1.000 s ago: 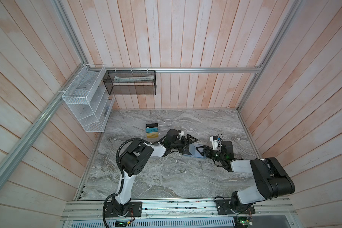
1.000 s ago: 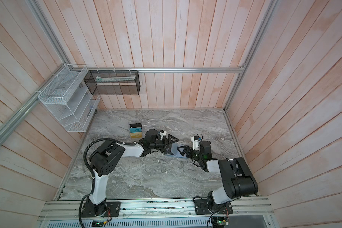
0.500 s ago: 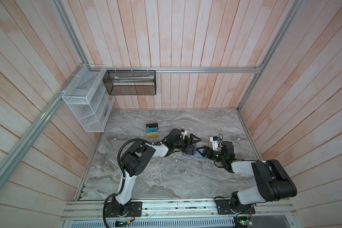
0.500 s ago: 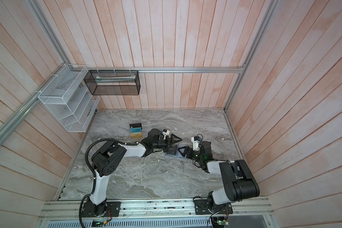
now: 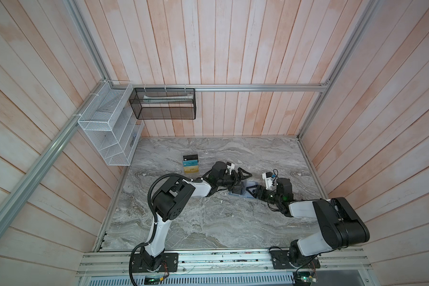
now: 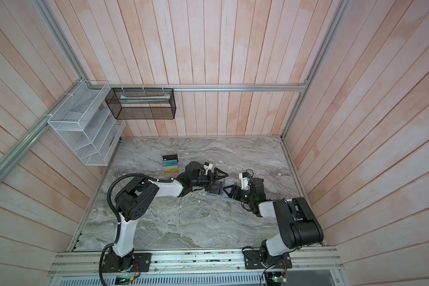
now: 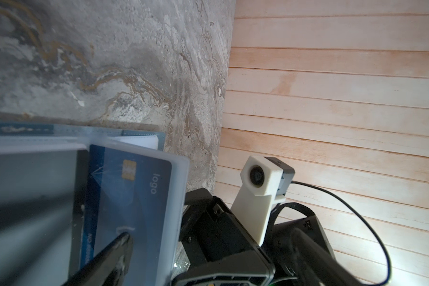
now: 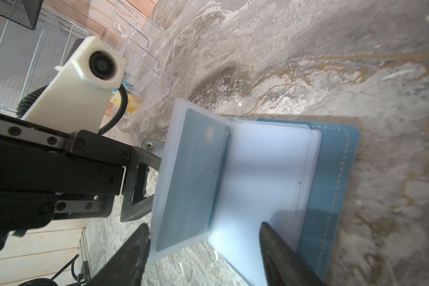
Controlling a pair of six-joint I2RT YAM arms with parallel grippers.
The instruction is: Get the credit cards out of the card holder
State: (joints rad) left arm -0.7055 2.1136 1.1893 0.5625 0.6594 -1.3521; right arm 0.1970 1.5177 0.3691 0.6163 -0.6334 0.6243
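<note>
Closing in on the last card from both sides.

At the left, the teal card and the gold card already stand in the clear rack, so I judge that only the dark blue card remains to take out. The left gripper has moved in over the card holder, which lies open on the table between the arms. Its jaws are spread wide and hold nothing, with one finger against the raised sleeve. The right gripper has narrowed its jaws, yet they stand apart astride the sleeves, nothing pinched. The left wrist view shows the card's chip clearly; the right wrist view gives only a dim shape through frosted plastic.
</note>
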